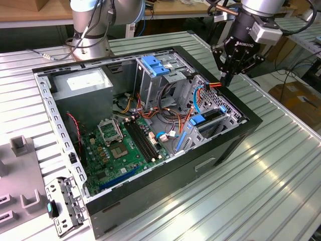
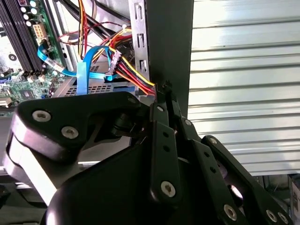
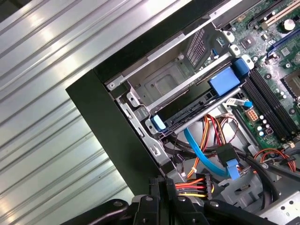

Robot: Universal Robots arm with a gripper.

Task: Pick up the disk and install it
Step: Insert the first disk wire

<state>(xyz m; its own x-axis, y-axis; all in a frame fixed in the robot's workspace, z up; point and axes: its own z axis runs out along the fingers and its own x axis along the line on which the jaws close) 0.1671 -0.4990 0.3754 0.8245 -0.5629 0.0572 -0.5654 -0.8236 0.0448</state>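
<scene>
Inside the case's drive bay: disk (image 1: 208,122) seated | pincer (image 1: 227,79) above it, fingers closed on a cable plug

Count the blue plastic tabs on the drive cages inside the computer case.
2: one tops the tall cage at the back; one sits on the low cage near the exterior view's right. Others may be hidden.
</scene>
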